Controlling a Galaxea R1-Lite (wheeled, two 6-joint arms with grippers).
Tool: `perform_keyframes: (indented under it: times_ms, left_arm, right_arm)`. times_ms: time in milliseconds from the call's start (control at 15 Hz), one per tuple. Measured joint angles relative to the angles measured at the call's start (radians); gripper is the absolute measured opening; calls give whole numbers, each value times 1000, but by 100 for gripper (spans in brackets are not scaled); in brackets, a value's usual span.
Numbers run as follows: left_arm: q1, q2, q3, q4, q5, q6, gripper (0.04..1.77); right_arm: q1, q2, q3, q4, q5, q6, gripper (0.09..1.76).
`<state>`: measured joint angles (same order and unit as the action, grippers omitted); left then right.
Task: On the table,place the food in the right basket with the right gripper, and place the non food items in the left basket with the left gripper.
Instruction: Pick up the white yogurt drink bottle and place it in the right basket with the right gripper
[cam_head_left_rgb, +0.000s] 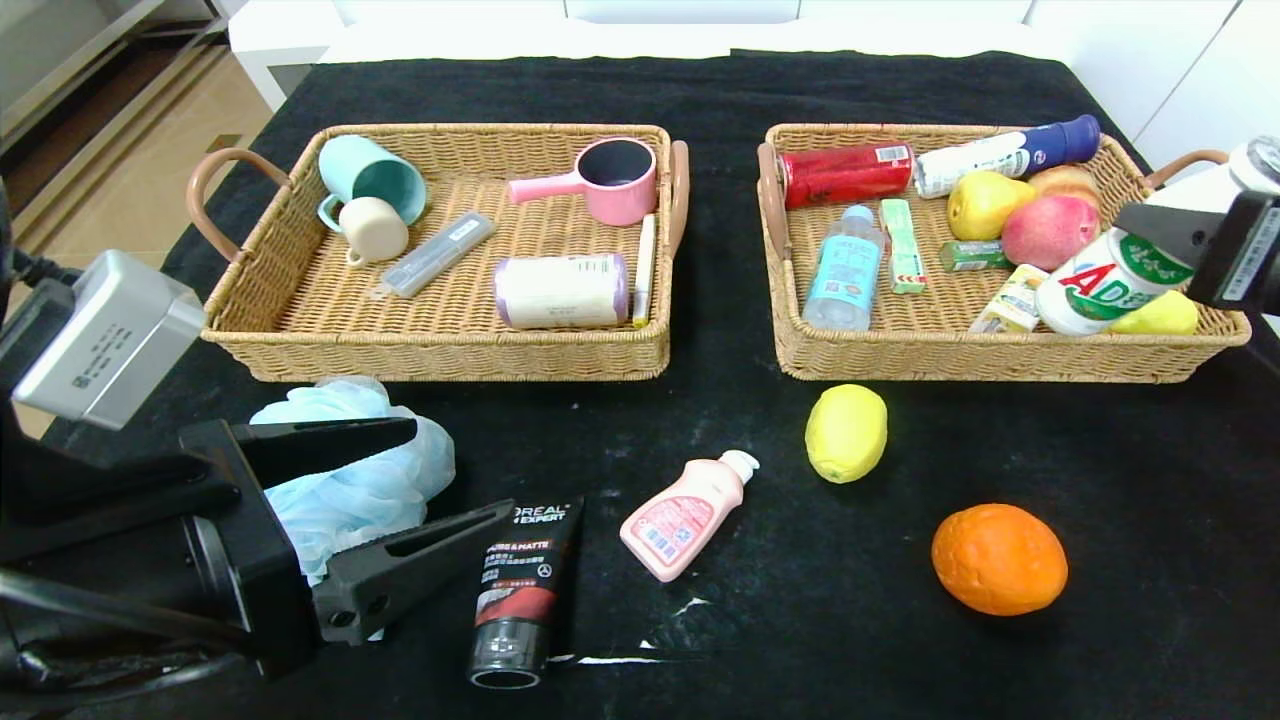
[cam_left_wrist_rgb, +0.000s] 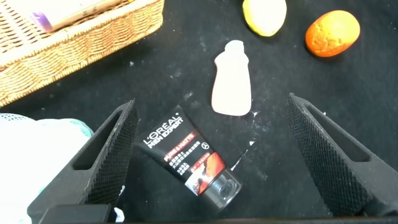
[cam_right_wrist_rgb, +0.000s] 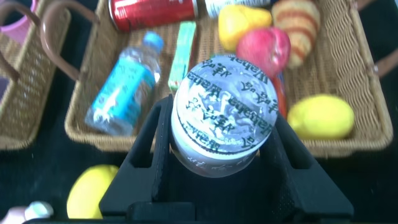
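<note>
My right gripper (cam_head_left_rgb: 1140, 250) is shut on a white AD drink bottle (cam_head_left_rgb: 1100, 285) and holds it over the right end of the right basket (cam_head_left_rgb: 1000, 357); the right wrist view shows the bottle's foil top (cam_right_wrist_rgb: 224, 118) between the jaws. My left gripper (cam_head_left_rgb: 462, 470) is open above the near left of the table, over a black L'Oreal tube (cam_head_left_rgb: 520, 590) (cam_left_wrist_rgb: 189, 158). A blue loofah (cam_head_left_rgb: 350, 470) lies beside its left finger. A pink bottle (cam_head_left_rgb: 685, 515), a lemon (cam_head_left_rgb: 846, 432) and an orange (cam_head_left_rgb: 998, 558) lie on the black cloth. The left basket (cam_head_left_rgb: 450, 355) stands behind.
The left basket holds a teal mug (cam_head_left_rgb: 370, 178), a pink pot (cam_head_left_rgb: 615, 180), a white roll (cam_head_left_rgb: 560, 290) and a grey case (cam_head_left_rgb: 440, 255). The right basket holds a red can (cam_head_left_rgb: 845, 175), a water bottle (cam_head_left_rgb: 845, 270), fruit (cam_head_left_rgb: 1045, 230) and small packs.
</note>
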<state>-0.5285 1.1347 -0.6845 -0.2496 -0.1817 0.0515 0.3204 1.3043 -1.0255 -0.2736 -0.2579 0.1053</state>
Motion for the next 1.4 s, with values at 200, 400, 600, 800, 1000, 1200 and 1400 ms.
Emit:
perform_keyframes:
  times_ms: [200, 400, 600, 800, 1000, 1200, 1400]
  left_arm:
    - [2, -2, -2, -1, 0, 2, 172]
    - [3, -2, -3, -1, 5, 8, 172]
    - [2, -2, -3, -2, 13, 10, 172]
    - [3, -1, -4, -2, 13, 12, 172]
    - [2, -1, -3, -1, 14, 14, 172]
    - [2, -1, -3, 0, 14, 14, 172]
    - [3, 0, -2, 0, 14, 14, 172]
  right_arm:
    - [0, 92, -133, 18, -2, -6, 88]
    - [0, 198, -247, 26, -2, -8, 88]
    - [0, 300, -324, 18, -4, -8, 88]
    - [1, 377, -379, 11, -7, -8, 88]
    - [2, 416, -397, 12, -8, -8, 88]
    - [2, 427, -399, 13, -8, -8, 88]
    - [2, 431, -399, 13, -8, -6, 100]
